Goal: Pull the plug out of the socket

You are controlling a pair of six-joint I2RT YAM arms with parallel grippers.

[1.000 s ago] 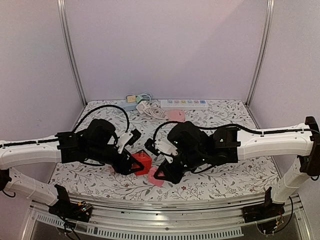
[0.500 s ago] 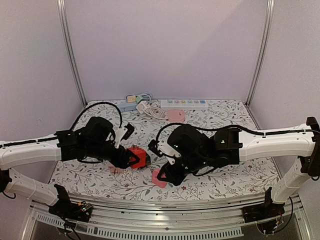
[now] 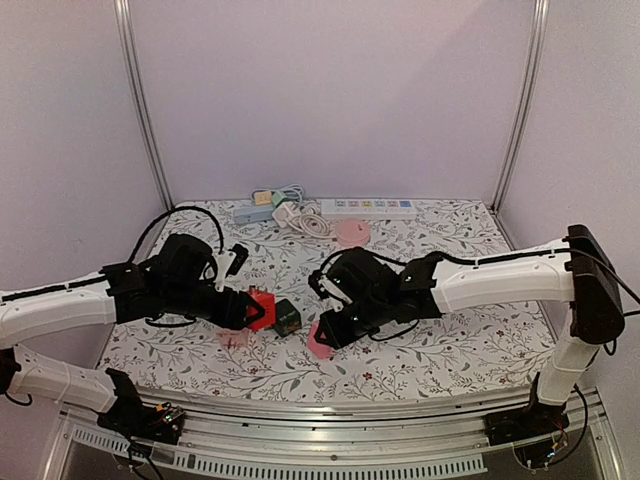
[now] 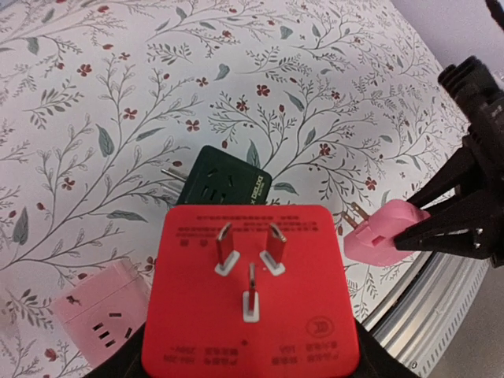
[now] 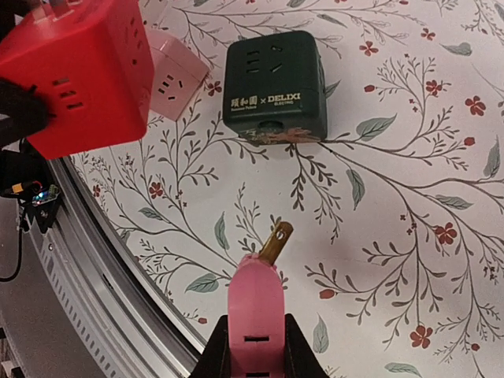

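A red cube socket (image 4: 250,291) hangs well above the table with my left gripper (image 3: 250,310) shut on it; its three prongs face the left wrist camera, and the fingers are mostly hidden behind it. My right gripper (image 5: 256,350) is shut on a pink plug (image 5: 256,315), whose brass prong (image 5: 277,242) points out free over the cloth. In the top view the plug (image 3: 320,340) is apart from the red socket (image 3: 261,308), to its right and nearer the front.
A dark green cube socket (image 3: 288,317) sits on the floral cloth between the two grippers. A pale pink cube socket (image 3: 233,338) lies left of it. At the back are a white power strip (image 3: 366,208), coiled cables (image 3: 290,215) and a pink disc (image 3: 351,231). The metal rail (image 5: 102,260) borders the front.
The left arm has drawn the red socket to the left, away from the pink plug. The gap between them has widened, and the dark green cube now shows in it.
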